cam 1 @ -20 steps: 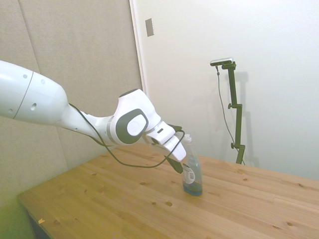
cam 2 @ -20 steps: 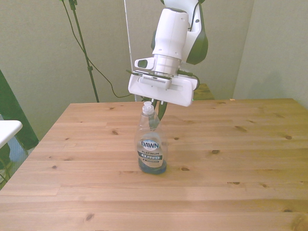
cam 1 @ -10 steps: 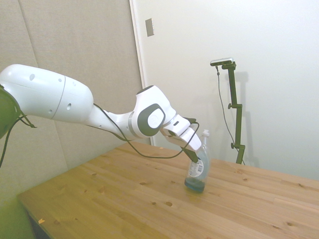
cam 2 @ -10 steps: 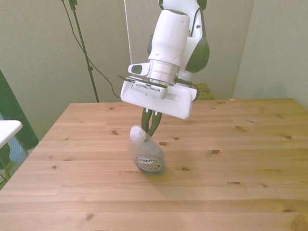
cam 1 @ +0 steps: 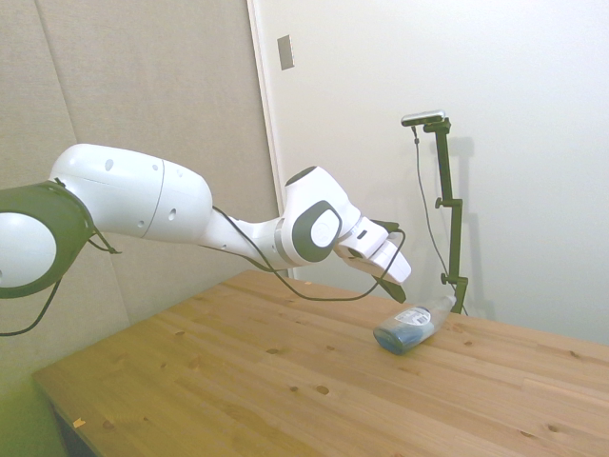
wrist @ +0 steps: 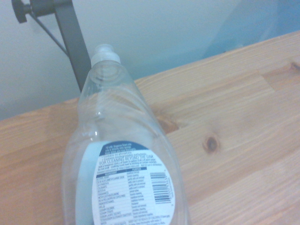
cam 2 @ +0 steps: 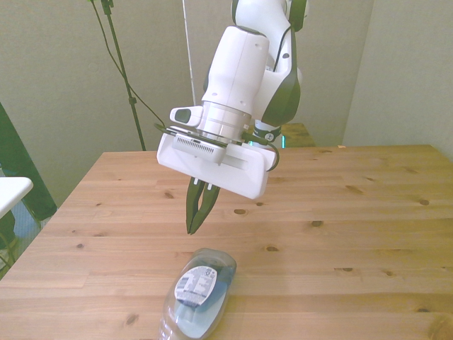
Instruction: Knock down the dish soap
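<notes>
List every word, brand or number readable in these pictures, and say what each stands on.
Back label of the dish soap: a heading, "FOR CLEANING BEYOND THE SINK", and fine print too blurred to read; its barcode digits are too small.
Nothing else in any view bears readable text.

wooden table (cam 2: 368, 212), grey wall panel (cam 1: 143, 86)

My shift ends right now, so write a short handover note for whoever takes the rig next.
Gripper: fingers together, holding nothing, hanging in the air above the table, clear of the bottle.
Dish soap: lying on its side on the wood, back label up, at the near edge in the front view; the white cap is on.
Done: the bottle is down.
Left: nothing for the knock-down itself; probably just pull the arm back.
</notes>
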